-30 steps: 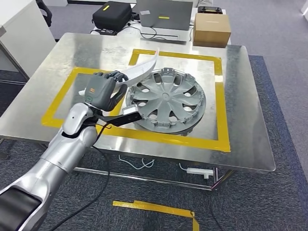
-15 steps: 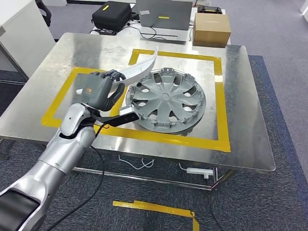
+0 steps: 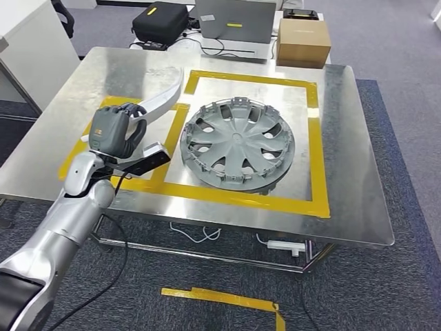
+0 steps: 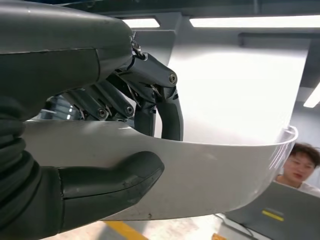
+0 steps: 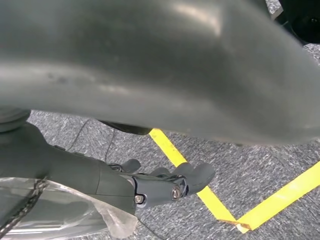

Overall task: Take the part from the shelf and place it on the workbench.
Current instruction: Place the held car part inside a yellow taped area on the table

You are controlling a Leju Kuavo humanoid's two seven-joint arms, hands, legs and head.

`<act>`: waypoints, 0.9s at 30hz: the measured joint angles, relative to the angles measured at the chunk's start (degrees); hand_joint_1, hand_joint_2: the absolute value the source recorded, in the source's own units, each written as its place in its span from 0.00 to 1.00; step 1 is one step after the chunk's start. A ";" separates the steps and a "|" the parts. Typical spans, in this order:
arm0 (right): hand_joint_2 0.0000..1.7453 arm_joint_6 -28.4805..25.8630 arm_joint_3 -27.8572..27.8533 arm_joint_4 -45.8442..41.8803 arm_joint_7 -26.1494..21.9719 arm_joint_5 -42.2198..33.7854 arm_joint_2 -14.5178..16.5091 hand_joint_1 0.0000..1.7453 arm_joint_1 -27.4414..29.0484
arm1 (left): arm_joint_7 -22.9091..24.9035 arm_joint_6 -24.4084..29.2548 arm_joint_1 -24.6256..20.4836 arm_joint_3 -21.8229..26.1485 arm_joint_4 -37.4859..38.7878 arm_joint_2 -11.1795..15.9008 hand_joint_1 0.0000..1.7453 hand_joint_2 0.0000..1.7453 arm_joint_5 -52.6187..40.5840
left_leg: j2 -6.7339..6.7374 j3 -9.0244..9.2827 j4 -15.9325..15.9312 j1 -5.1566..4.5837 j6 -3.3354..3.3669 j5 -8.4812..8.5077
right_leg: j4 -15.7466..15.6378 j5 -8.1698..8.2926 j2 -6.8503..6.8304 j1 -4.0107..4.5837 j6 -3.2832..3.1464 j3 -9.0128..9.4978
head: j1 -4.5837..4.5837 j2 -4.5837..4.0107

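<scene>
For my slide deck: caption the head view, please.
Left hand holds a curved white part over the steel workbench, beside a grey wheel cover.

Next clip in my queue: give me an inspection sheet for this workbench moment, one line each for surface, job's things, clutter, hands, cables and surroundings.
Surface: metal workbench marked with yellow tape rectangles.
Job's things: curved white part held above the left tape rectangle; grey wheel cover lies flat inside the right one.
Clutter: nothing seen on the bench top.
Hands: left hand grips the white part, thumb under it in the left wrist view; right hand hangs over the carpet, holding nothing.
Cables: black cable hangs by the left arm; white power strip under the bench.
Surroundings: black case, laptop and cardboard box behind the bench; a person in the left wrist view.
</scene>
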 joint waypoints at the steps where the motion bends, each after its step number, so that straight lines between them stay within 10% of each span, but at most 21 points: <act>1: 0.00 0.05 0.00 0.00 0.00 -0.01 0.00 0.00 -0.02 | 0.36 0.02 -0.04 0.36 0.58 0.25 1.00 1.00 0.08 | 0.00 0.00 0.00 0.00 0.00 0.00 | 0.01 0.00 0.01 0.00 0.00 0.01 | 0.00 0.00; 27: 0.00 1.60 -0.02 0.26 0.89 0.73 -0.02 0.00 0.12 | 8.58 0.69 -1.61 8.96 17.25 8.86 1.00 1.00 -6.30 | 0.17 -0.01 0.00 -0.01 -0.01 -0.01 | 0.01 0.02 0.17 -0.01 -0.02 -0.06 | 0.01 0.00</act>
